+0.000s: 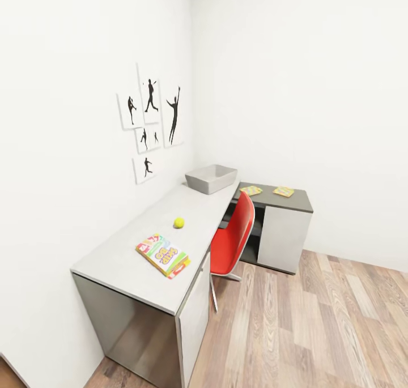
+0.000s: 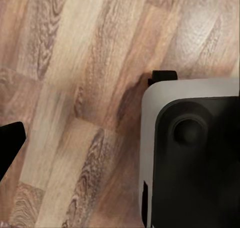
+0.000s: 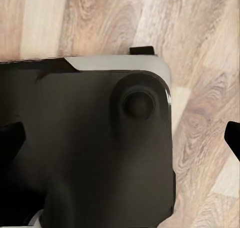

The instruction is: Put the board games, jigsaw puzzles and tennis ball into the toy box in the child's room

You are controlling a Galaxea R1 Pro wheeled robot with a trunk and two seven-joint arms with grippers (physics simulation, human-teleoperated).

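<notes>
- Grippers hard to read: dark fingertip at left wrist view's edge, another at right wrist view's; can't tell if released or clenched.
- Table against white wall, wood floor, red chair.
- On table: SKIP-BO board game, tennis ball near it, toy box at far end; jigsaw puzzles on dark top.
- Both wrists pointed down over robot base.

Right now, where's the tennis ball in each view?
Head view: tennis ball on the table's light grey top, between the board game and the toy box.
Left wrist view: looks down at wood floor.
Right wrist view: wood floor again.
Shared landmark: the wood floor.
</notes>
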